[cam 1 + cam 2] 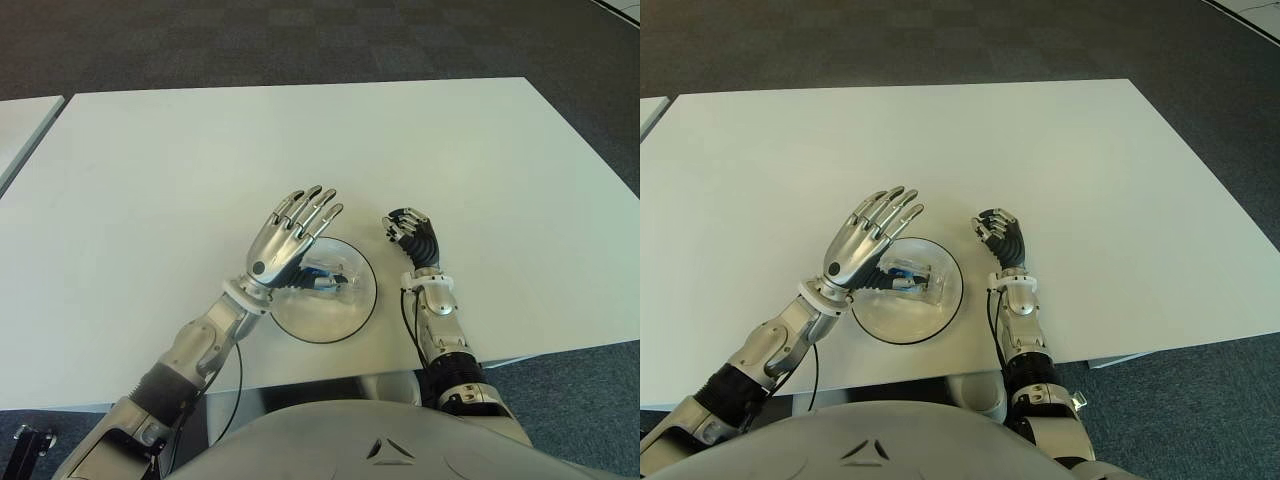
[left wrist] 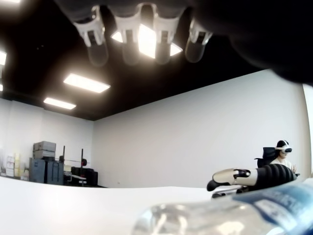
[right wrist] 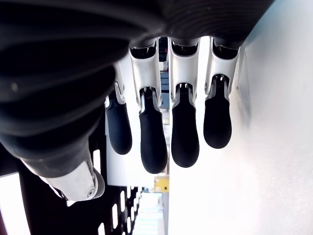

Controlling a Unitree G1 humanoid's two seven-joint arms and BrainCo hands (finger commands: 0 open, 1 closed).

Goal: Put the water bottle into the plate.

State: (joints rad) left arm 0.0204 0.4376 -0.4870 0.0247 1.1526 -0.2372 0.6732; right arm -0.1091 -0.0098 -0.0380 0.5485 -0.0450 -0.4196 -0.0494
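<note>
Bottle [image 1: 325,275] lies on its side inside the plate [image 1: 350,318], long axis across the bench [image 1: 300,150]. Left hand [image 1: 290,240] hovers directly above it, fingers spread, holding nothing. Right hand [image 1: 412,238] shows beside the plate's right, fingers loosely curled, empty.

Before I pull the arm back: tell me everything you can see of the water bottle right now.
The water bottle is clear plastic with a blue-and-white label, lying on its side inside the round transparent plate near the table's front edge. The left hand is above it, fingers spread, partly covering it and not gripping it. Its cap end is hidden, so I cannot tell if it is closed.
</note>
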